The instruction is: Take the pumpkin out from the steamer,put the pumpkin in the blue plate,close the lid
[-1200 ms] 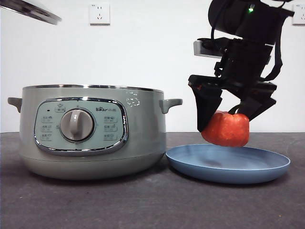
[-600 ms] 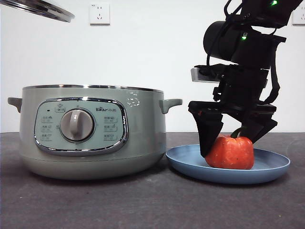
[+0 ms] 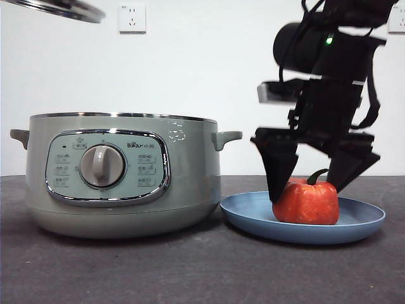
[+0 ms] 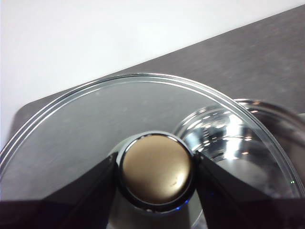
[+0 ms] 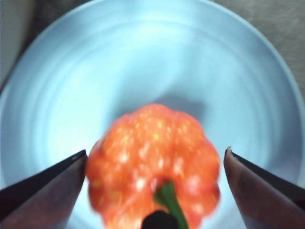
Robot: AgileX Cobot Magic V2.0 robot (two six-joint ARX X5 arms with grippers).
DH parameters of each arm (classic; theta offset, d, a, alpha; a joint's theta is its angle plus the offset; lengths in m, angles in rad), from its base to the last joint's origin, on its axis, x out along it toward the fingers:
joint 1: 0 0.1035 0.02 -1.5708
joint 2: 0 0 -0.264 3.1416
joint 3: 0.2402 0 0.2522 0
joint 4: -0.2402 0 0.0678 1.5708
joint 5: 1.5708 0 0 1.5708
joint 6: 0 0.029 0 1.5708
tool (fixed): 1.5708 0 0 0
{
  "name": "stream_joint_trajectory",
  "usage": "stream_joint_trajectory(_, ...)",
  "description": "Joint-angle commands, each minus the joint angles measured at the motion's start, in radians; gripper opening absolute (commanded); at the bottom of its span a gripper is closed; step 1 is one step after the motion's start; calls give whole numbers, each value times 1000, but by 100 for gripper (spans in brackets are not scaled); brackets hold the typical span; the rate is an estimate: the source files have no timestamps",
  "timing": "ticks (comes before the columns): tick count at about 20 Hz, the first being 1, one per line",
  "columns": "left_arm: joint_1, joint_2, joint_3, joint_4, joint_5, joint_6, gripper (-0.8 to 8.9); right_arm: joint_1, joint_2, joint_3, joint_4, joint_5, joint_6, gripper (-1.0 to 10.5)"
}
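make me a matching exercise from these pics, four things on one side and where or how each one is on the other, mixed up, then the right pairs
Things:
1. pumpkin
2. lid
3. steamer
4. right gripper

States:
A. held up in the air by the left gripper, clamped on its knob
B. standing open on the table, nothing covering it
C. resting in the blue plate
D. jaws spread wide, one on each side of the pumpkin, not gripping it

Pairs: 1-C, 2-A, 3-B, 4-D
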Motion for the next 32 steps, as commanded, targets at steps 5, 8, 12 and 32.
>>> stream_joint_trajectory(5, 1, 89, 19, 159, 164, -27, -8, 0, -209, -7, -87, 3, 12, 474)
stream_joint_trajectory(8, 1, 193, 19, 211, 229, -31, -8, 0, -343, -7, -120, 3, 12, 474)
stream_joint_trajectory(12, 1, 347, 19, 272, 270, -32, -8, 0, -509, -7, -148, 4, 13, 473)
stream_joint_trajectory(32, -2, 580, 19, 199, 413, -32, -8, -72, -718, -7, -224, 7, 18, 473)
